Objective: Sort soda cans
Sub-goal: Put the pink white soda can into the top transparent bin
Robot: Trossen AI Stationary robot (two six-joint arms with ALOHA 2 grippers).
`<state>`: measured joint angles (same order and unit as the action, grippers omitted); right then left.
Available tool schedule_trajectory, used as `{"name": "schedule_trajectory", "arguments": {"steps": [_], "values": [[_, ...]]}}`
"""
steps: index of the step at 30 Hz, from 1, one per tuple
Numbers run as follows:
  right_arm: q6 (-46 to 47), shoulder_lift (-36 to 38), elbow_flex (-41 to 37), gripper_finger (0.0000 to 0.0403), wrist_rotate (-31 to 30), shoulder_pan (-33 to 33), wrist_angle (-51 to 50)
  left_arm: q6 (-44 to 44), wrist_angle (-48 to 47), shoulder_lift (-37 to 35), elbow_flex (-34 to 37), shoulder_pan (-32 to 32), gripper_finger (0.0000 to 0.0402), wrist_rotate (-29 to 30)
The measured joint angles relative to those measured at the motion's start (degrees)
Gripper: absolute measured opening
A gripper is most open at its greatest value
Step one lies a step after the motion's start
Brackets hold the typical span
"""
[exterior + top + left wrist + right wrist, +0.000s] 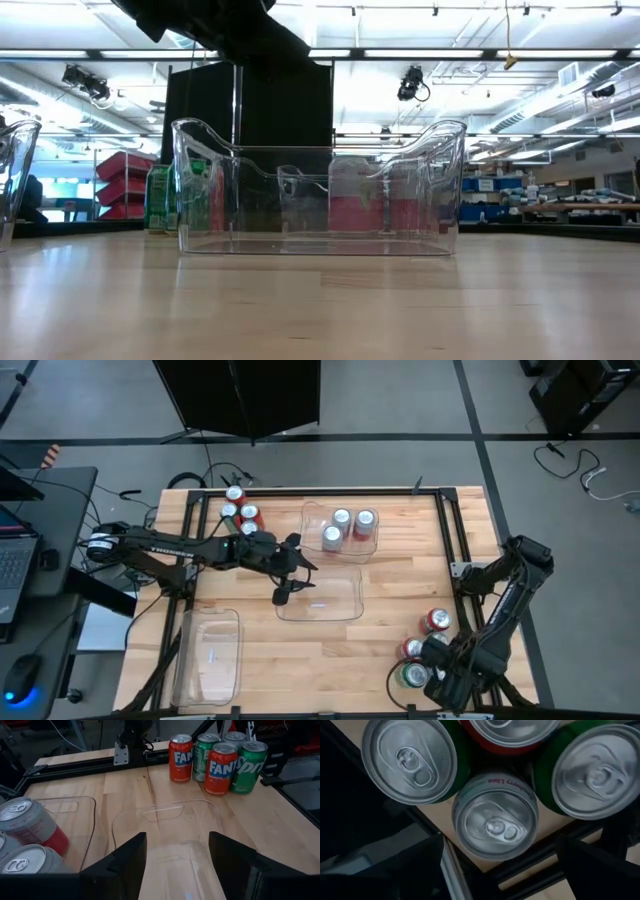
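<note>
Soda cans stand upright in a cluster (420, 650) at the table's near right corner, red and green, with a silver-white one (495, 820) in their midst. My right gripper (500, 870) hangs open above them, pointing down, its fingers either side of the silver-white can's top and apart from it. Another cluster (240, 512) stands at the far left. Three silver-topped cans (345, 527) sit in the far clear bin (312, 510). My left gripper (177, 870) hovers open and empty over the middle clear bin (345, 605).
A third clear bin (208, 655) lies at the near left. A dark metal frame (447, 530) runs along the table's far and right edges. Bare wood lies between the middle bin and the right cluster (220, 760). A laptop desk (30, 550) stands left of the table.
</note>
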<state>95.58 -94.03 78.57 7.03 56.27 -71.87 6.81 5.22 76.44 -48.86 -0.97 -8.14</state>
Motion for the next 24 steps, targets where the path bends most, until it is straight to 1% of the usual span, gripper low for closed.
{"name": "schedule_trajectory", "arguments": {"steps": [8, 12, 15, 19, 24], "values": [[-1.1, -1.1, -3.1, 0.0368, -0.9, -0.2, 3.5, 0.0, -0.4, 0.0, 0.0, 0.0, 0.0217, 0.0], [-1.2, -1.5, -5.0, 0.0362, -0.9, -0.3, 5.0, -1.1, -0.5, 0.0, 0.0, 0.0, 0.0217, 0.0], [-1.6, -1.5, -6.2, 0.0343, -0.3, -0.4, 6.6, -1.2, -0.5, 0.0, 0.0, 0.0, 0.0217, 0.0], [-2.4, -1.4, -6.6, 0.0287, -0.5, -0.6, 6.7, -1.2, -0.5, 0.0, 0.0, 0.0, 0.0217, 0.0], [-2.7, -1.4, -6.6, 0.0283, 0.7, -0.7, 6.9, -1.7, -0.6, 0.0, 0.0, 0.0, 0.0217, 0.0]]}}
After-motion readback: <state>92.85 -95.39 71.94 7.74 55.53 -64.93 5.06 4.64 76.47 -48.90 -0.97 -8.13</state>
